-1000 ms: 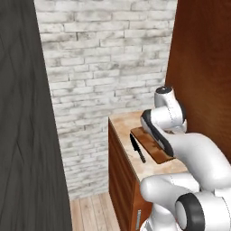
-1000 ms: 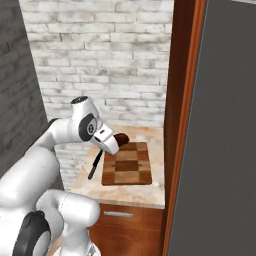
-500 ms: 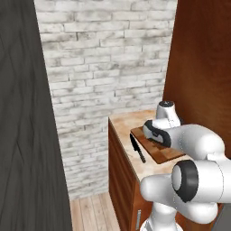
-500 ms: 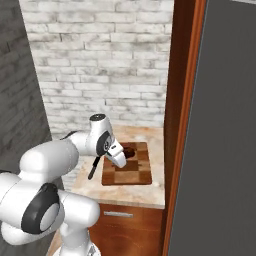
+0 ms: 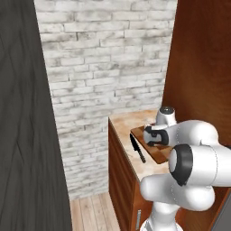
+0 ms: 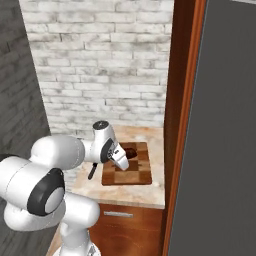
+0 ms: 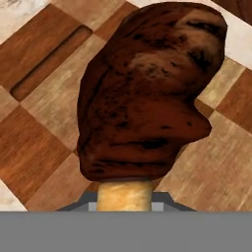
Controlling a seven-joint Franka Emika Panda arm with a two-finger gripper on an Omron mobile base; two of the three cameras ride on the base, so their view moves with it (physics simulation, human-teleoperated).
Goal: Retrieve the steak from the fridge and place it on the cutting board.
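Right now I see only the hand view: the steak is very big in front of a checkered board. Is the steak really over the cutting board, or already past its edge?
Observer: In the right base view the steak is over the far part of the cutting board, inside its edges.
Operator: Is something beside the board that I could hit?
Observer: Yes, a black knife lies on the counter, along the board's left side.
Operator: And on the right side?
Observer: A strip of bare counter, then a tall wooden panel.
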